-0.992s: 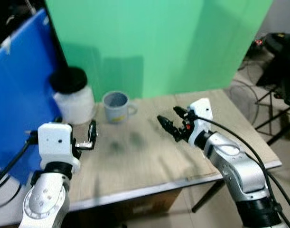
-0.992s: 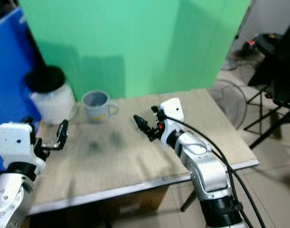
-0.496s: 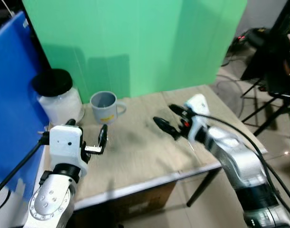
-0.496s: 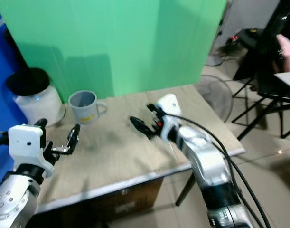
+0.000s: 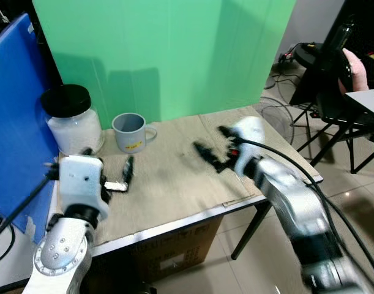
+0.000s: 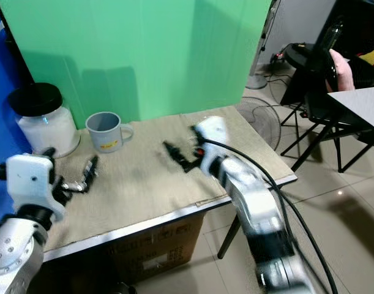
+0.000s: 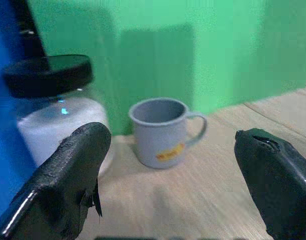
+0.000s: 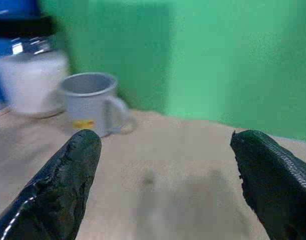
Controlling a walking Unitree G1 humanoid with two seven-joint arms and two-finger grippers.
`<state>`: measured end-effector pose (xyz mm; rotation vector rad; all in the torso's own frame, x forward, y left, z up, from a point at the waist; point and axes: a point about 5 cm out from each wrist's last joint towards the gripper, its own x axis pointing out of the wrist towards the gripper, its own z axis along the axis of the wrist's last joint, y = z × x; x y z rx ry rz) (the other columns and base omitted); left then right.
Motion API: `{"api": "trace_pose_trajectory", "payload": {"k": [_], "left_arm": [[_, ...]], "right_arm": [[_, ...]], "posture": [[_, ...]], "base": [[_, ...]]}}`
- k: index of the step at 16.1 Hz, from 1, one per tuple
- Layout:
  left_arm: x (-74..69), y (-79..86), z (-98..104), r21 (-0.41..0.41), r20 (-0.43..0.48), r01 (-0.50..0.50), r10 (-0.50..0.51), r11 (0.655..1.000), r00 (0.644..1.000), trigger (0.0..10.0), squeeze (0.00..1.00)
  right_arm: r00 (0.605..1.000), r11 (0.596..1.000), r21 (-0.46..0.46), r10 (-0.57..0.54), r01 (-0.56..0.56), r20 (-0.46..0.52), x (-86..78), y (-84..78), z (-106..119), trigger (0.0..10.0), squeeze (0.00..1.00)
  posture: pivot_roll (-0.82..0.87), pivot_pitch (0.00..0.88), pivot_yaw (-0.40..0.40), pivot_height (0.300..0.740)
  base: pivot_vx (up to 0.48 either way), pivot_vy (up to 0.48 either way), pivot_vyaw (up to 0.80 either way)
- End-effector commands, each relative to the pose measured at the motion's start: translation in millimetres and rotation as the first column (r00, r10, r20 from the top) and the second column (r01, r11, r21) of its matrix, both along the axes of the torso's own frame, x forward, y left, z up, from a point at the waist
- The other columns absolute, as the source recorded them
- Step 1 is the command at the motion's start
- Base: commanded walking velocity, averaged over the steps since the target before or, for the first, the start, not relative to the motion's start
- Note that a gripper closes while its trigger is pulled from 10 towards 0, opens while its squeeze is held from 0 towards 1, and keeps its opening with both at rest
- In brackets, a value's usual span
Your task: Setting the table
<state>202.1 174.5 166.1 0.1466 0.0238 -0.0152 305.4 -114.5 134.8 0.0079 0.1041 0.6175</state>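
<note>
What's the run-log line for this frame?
left gripper: open, empty, above table | right gripper: open, empty | mug: untouched beside jar

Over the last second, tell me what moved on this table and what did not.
Mostly the camera shifted: the view swung toward the robot's right, bringing a chair into sight. The left pincer and right pincer hover open above the table much as before, holding nothing. The mug and the jar stayed side by side at the back, untouched.
</note>
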Motion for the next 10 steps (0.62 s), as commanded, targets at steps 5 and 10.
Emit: {"api": "trace_pose_trajectory", "payload": {"k": [5, 10], "left_arm": [[4.6, -8.3, -3.7, -0.009, -0.003, 0.014, -0.014, 1.000, 1.000, 10.0, 0.00], [4.2, -9.8, -7.5, -0.028, -0.012, 0.014, -0.014, 1.000, 1.000, 10.0, 0.00]], "right_arm": [[0.986, 0.985, 0.045, -0.165, 0.164, 0.018, -33.1, -24.2, 5.1, 10.0, 0.00], [0.974, 0.975, 0.029, -0.223, 0.222, 0.046, -40.6, -22.7, 14.5, 10.0, 0.00]], "posture": [[-0.03, 0.000, -0.009, 0.740], [-0.04, 0.000, -0.017, 0.740]], "base": [[0.049, 0.000, 0.00], [0.261, 0.000, 0.00]]}}
